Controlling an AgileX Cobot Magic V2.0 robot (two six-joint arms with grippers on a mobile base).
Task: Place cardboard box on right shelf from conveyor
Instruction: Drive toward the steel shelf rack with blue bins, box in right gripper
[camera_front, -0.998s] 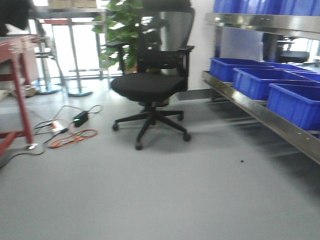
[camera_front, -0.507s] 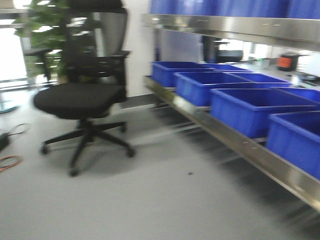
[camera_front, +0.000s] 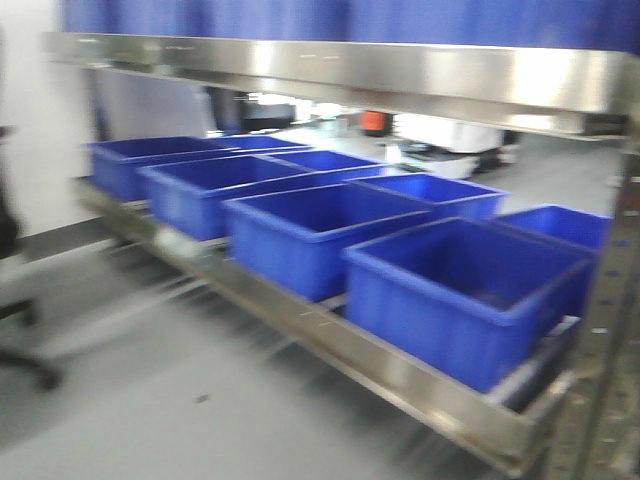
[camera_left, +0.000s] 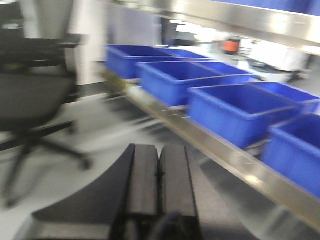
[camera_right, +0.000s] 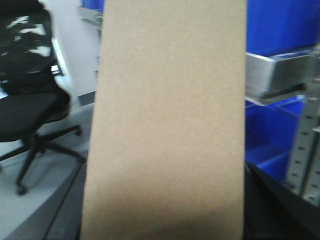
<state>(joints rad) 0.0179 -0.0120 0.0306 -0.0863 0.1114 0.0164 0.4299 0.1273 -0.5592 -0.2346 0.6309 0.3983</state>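
Note:
The tan cardboard box (camera_right: 167, 115) fills the middle of the right wrist view, held upright and close to the lens. My right gripper (camera_right: 167, 212) is shut on it; only dark finger edges show at its lower left and lower right. The stainless-steel right shelf (camera_front: 400, 75) spans the front view, with a lower tier (camera_front: 380, 365) beneath; a piece of it (camera_right: 275, 75) shows past the box's right side. My left gripper (camera_left: 160, 172) hangs above the floor near the lower tier, pads pressed together and empty. The conveyor is out of view.
Several blue plastic bins (camera_front: 455, 290) sit in a row on the lower tier. A perforated steel upright (camera_front: 610, 400) stands at the right end. A black office chair (camera_left: 30, 100) is on the grey floor to the left, also the chair (camera_right: 27, 110) in the right wrist view.
The front view has swung to the right: the chair slid out at the left edge, and the shelf with its blue bins now fills the frame, much closer.

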